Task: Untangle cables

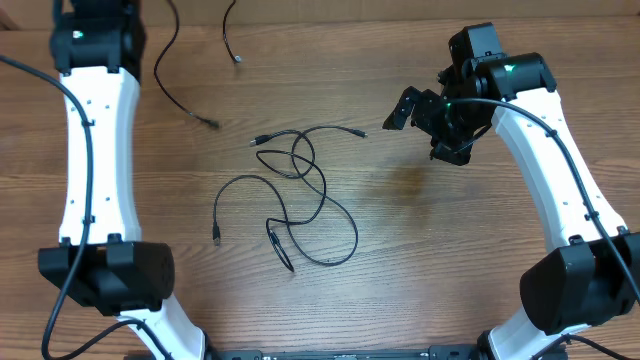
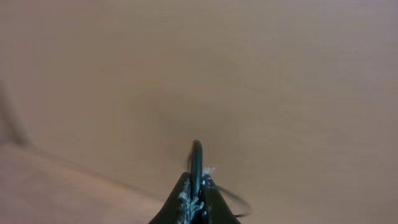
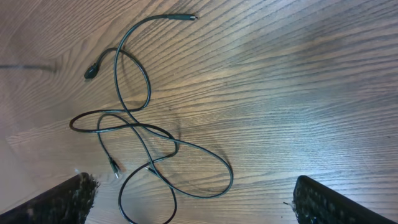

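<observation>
Table [image 1: 450,270]: brown wood, grain running left to right.
Surface: pale glare on it in the right wrist view.

Overhead: bright, even light from above. Surface [image 1: 400,280] grain sharp, cables [image 1: 300,190] crisp, with thin soft shadows close beside them. Faint soft shadow along white arms [image 1: 95,150]. No glare.

Left wrist view: whole frame out of focus, flat tan haze, no grain readable. Left tool [image 2: 196,186] dark and fuzzy-edged at bottom centre.

Right wrist view: pale glare band across surface from centre to right edge, upper left corner dimmer. Cables in focus, faint shadows beneath. Right tool [image 3: 193,183] fingers [image 3: 62,199] blurred, dark in bottom corners.
</observation>
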Controlling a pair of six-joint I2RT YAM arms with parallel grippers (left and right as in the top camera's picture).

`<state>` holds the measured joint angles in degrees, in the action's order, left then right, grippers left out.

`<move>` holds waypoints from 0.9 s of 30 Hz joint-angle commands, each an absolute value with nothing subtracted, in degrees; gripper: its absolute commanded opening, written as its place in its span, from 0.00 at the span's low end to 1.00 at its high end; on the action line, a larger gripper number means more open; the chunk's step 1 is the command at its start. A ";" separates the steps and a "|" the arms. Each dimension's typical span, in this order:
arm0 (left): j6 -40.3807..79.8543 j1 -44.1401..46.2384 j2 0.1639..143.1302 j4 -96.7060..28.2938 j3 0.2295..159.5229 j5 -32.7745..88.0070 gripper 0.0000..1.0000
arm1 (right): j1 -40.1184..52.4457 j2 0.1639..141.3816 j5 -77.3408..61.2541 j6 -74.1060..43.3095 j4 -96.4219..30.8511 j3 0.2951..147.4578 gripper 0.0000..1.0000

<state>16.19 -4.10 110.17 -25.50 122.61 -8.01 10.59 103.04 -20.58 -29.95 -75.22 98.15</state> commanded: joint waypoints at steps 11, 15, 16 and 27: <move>12.91 -29.69 117.38 -39.24 122.69 4.78 1.00 | 10.52 102.41 -20.45 -29.71 -75.09 99.07 1.00; 12.88 -29.23 117.64 -43.44 121.99 5.89 1.00 | 10.52 102.41 -20.45 -29.71 -75.09 99.07 1.00; 12.91 -28.60 117.64 -45.21 121.97 6.31 0.96 | 10.52 102.41 -20.45 -29.71 -75.09 99.07 1.00; 12.93 -23.38 122.08 -55.07 117.36 3.29 0.84 | 10.52 102.41 -20.45 -29.71 -75.09 99.07 1.00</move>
